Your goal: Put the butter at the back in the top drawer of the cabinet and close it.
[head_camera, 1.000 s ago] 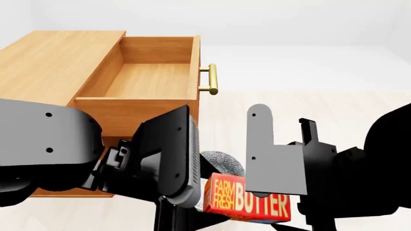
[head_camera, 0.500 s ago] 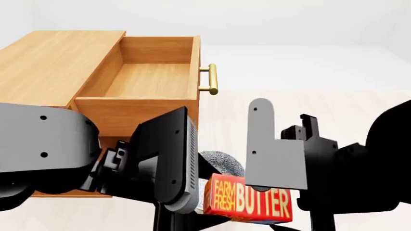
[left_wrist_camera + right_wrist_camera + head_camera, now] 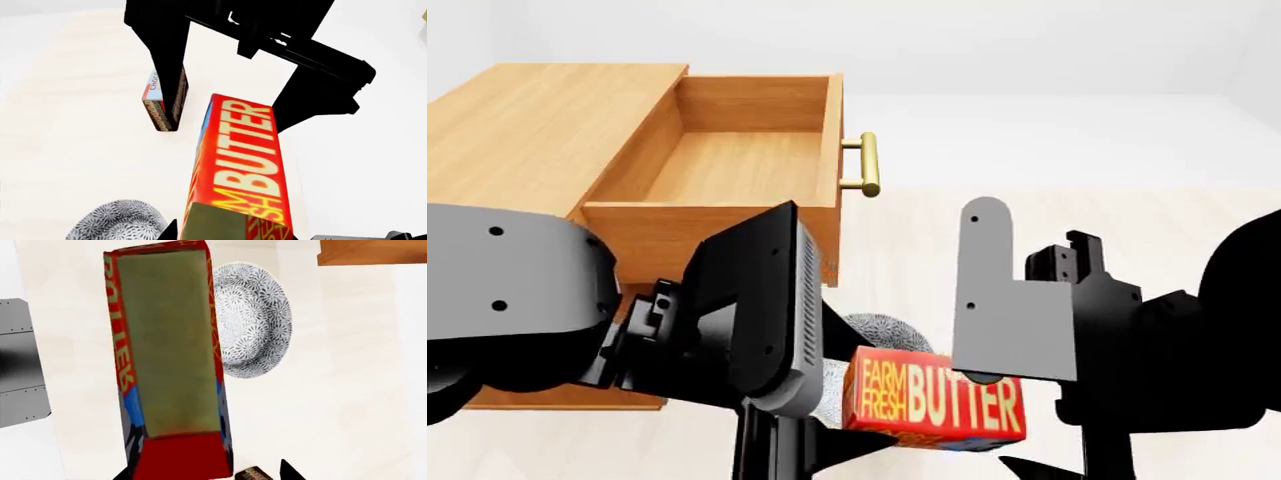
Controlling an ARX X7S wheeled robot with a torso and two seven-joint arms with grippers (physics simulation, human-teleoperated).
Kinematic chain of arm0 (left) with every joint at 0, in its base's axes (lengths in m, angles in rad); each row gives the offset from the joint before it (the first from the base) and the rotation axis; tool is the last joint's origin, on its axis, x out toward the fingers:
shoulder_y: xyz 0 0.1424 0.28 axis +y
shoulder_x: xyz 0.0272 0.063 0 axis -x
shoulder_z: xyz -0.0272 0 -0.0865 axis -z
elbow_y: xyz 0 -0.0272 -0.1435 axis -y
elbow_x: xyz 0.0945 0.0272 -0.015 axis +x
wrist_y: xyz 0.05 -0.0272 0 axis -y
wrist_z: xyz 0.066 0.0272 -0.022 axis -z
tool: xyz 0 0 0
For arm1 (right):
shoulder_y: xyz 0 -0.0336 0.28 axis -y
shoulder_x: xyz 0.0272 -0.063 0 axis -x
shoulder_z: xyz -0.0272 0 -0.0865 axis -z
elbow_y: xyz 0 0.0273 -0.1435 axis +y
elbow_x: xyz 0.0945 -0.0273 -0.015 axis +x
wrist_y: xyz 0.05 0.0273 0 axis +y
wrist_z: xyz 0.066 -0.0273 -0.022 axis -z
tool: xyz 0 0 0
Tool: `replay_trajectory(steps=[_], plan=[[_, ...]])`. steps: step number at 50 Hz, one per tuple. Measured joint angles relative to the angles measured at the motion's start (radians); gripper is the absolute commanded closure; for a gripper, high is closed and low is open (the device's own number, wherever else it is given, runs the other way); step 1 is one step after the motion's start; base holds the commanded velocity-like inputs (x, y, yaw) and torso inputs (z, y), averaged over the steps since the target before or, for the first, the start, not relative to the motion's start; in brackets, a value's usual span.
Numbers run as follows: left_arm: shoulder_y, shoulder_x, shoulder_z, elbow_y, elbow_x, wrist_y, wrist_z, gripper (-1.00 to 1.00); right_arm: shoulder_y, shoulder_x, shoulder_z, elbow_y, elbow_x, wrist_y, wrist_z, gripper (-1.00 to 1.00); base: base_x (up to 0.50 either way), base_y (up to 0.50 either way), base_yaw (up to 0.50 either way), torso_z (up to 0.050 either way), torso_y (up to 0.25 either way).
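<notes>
The butter (image 3: 934,402), lettered "FARM FRESH BUTTER", hangs between both tools, below the pulled-out top drawer (image 3: 723,165). Left tool pinches it; the right tool's fingers are open around it. Beyond, a box (image 3: 162,100) reads "CHOC".

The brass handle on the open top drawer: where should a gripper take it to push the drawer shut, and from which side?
Grip the handle at mid-bar, coming from in front of the top drawer. The bar stands off the drawer front on two posts, leaving a gap behind for a finger, and nothing blocks it on that side.
</notes>
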Motion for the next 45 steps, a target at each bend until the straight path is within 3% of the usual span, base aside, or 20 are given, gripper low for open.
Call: replay_trajectory(steps=[17, 45], plan=[[-0.019, -0.027, -0.01, -0.03, -0.01, -0.013, -0.007, 1.0, -0.008, 0.032, -0.018, -0.012, -0.049, 0.009, -0.033, -1.0, 0.0, 0.0, 0.0, 0.001, 0.001], [-0.153, -0.056, -0.071, -0.178, -0.122, -0.08, -0.118, 1.0, -0.04, 0.09, -0.053, -0.01, -0.127, 0.01, -0.037, -1.0, 0.0, 0.0, 0.0, 0.001, 0.001]])
